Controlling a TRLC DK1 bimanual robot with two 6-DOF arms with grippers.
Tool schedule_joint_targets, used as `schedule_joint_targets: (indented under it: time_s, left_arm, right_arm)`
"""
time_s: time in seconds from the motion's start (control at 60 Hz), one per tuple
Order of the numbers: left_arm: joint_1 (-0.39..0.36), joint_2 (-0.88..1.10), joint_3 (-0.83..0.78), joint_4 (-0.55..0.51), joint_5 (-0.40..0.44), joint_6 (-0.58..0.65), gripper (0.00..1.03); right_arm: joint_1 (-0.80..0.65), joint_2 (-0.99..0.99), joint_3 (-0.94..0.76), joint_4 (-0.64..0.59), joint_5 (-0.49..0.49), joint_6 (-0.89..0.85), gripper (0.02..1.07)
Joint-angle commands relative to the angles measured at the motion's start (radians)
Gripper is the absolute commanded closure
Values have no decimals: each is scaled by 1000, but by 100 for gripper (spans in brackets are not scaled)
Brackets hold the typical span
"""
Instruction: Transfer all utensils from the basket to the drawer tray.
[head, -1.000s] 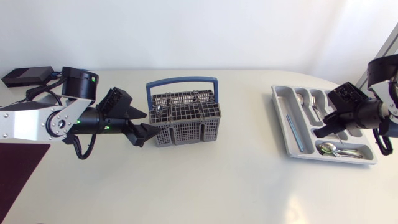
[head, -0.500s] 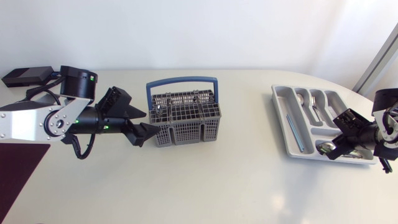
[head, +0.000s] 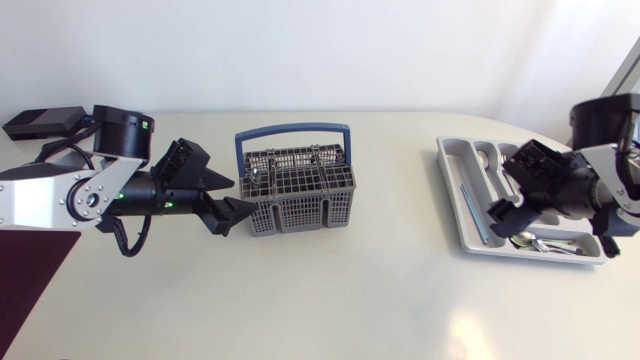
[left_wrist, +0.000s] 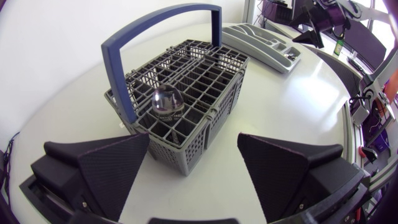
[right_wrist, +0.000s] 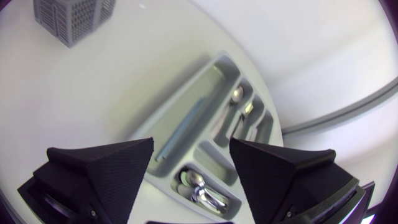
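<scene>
The grey wire basket (head: 296, 190) with a blue handle stands mid-table. One spoon (left_wrist: 167, 100) stands upright in it, bowl up. My left gripper (head: 245, 196) is open, level with the basket's left wall; in the left wrist view (left_wrist: 193, 171) the basket's corner lies just ahead of the fingers. The grey drawer tray (head: 446, 155) lies at the right. It holds spoons (head: 545, 243) in its front compartment, a long utensil (head: 470, 210) in the long one, and more cutlery (right_wrist: 236, 94) behind. My right gripper (head: 503, 212) hangs open over the tray's middle, with nothing between its fingers (right_wrist: 102, 168).
A black box (head: 40, 122) sits at the back left corner. A dark mat (head: 25, 285) lies at the left front. The basket (right_wrist: 71, 15) shows far ahead of my right gripper, with bare table between it and the tray (right_wrist: 186, 93).
My right gripper has opened from shut. Its arm swung out over the tray's front right end, then back left over the tray's middle. The left arm has not moved.
</scene>
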Motion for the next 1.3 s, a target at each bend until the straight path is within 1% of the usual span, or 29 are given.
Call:
schedule_joint_targets:
  time_s: [0.0, 0.05, 0.233, 0.283, 0.4, 0.517, 0.567, 0.6, 0.683, 0.75, 0.8, 0.833, 0.85, 0.867, 0.9, 0.967, 1.067, 1.233, 1.283]
  left_arm:
    - [7, -16, -34, -9, 5, 7, 5]
    - [8, -16, -36, -7, 5, 7, 5]
    - [27, -16, -39, -7, 5, 14, 5]
    - [30, -16, -42, -7, 5, 19, 5]
    - [33, -16, -51, -7, 13, 24, 5]
    - [39, -7, -59, -4, 40, 28, 5]
    - [47, -3, -60, -1, 46, 33, 5]
    - [54, 1, -60, 4, 56, 33, 5]
    - [62, 21, -65, 24, 60, 33, 5]
    - [71, 36, -72, 48, 63, 33, 5]
    - [80, 44, -75, 62, 69, 33, 5]
    - [82, 46, -77, 66, 76, 33, 5]
    - [85, 49, -77, 70, 79, 33, 5]
    - [85, 50, -77, 71, 79, 33, 5]
    - [85, 55, -79, 80, 79, 33, 5]
    - [85, 62, -82, 89, 79, 34, 5]
    - [87, 67, -83, 96, 80, 40, 5]
    - [91, 69, -83, 103, 82, 45, 5]
    - [91, 75, -85, 109, 82, 48, 5]
  right_arm:
    - [150, -21, 75, -52, 28, 125, 15]
    - [257, -10, 115, -61, 58, 188, 15]
    - [471, 88, 259, -85, 57, 345, 16]
    - [509, 123, 297, -87, 46, 377, 16]
    - [581, 233, 404, -91, -40, 461, 16]
    - [601, 349, 500, -98, -138, 530, 17]
    - [604, 395, 532, -93, -184, 552, 22]
    - [609, 436, 558, -93, -215, 572, 22]
    - [621, 510, 602, -90, -245, 596, 23]
    - [632, 571, 642, -85, -273, 618, 30]
    - [641, 625, 684, -84, -304, 641, 31]
    - [647, 643, 699, -84, -307, 648, 32]
    - [656, 665, 717, -84, -307, 651, 35]
    - [658, 669, 722, -84, -307, 653, 35]
    - [676, 703, 753, -81, -308, 657, 39]
    - [684, 737, 786, -81, -327, 676, 40]
    - [707, 781, 826, -76, -331, 685, 48]
    - [728, 824, 865, -68, -338, 702, 48]
    - [733, 833, 872, -56, -344, 702, 54]
